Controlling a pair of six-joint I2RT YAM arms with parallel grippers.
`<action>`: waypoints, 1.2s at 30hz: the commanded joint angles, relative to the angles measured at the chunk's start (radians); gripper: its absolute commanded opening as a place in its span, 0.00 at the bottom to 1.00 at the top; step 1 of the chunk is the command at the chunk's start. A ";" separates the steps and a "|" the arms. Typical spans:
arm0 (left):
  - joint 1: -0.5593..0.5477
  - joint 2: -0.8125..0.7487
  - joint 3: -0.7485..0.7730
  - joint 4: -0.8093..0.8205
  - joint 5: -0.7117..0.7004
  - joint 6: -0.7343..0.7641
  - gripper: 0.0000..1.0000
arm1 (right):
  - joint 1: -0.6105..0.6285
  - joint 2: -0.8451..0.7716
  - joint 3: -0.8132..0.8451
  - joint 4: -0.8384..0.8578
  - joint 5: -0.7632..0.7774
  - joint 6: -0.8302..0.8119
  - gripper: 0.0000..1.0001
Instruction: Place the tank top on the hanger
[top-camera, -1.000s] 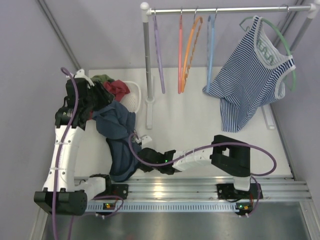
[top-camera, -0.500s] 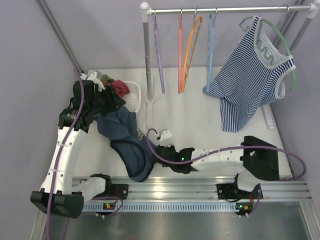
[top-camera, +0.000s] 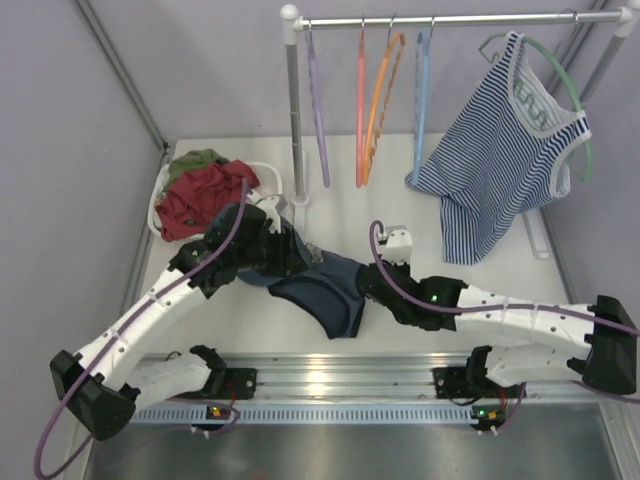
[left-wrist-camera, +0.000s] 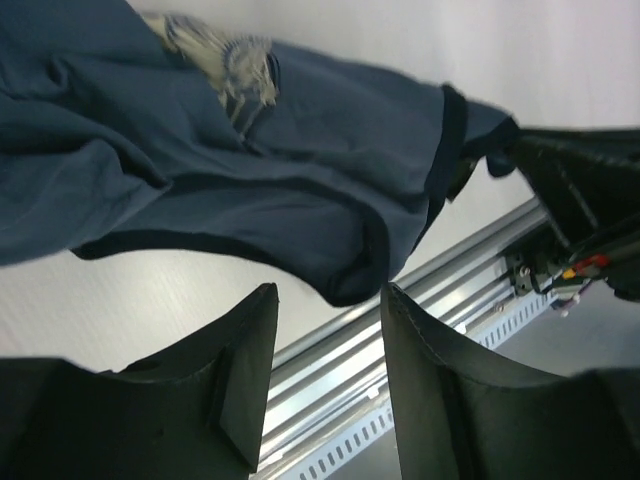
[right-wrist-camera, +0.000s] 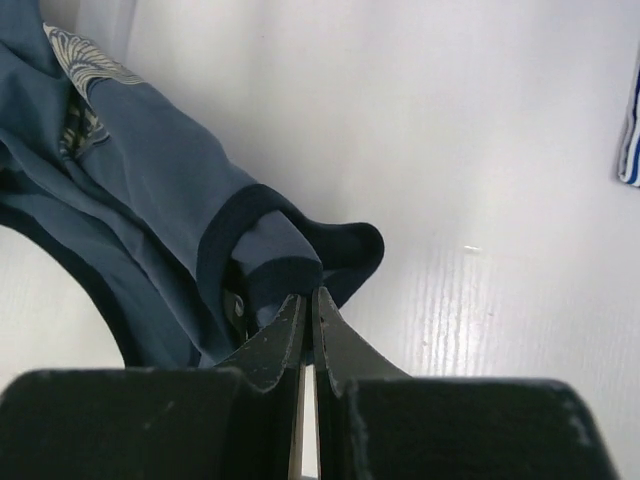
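Navy tank top (top-camera: 325, 290) sprawls across the white table (top-camera: 340, 210), between the two arms; right gripper (right-wrist-camera: 307, 300) pinched tight on its dark-bound edge; left gripper (left-wrist-camera: 327, 292) part open, nothing between its fingers, cloth just beyond; light-blue hanger (top-camera: 421, 90) hangs on the rail (top-camera: 460, 18), well apart.

Top view: you are looking down from above and behind the arm bases (top-camera: 225, 382), taking in the whole table (top-camera: 350, 215) and clothes rail (top-camera: 450, 18). Left wrist view: you are looking closely past the left gripper (left-wrist-camera: 327, 300) at the tank top (left-wrist-camera: 250, 180) and table edge. Right wrist view: you are facing, past the right gripper (right-wrist-camera: 308, 295), that same tank top, shared by all three views.
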 joint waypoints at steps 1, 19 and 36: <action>-0.125 -0.032 -0.099 0.117 0.003 -0.061 0.51 | -0.021 -0.043 -0.006 -0.049 0.044 -0.022 0.00; -0.486 0.293 -0.273 0.560 -0.091 -0.130 0.55 | -0.048 -0.075 -0.024 -0.035 0.007 -0.036 0.00; -0.570 0.399 -0.308 0.674 -0.117 -0.103 0.52 | -0.088 -0.133 -0.035 -0.020 -0.023 -0.070 0.00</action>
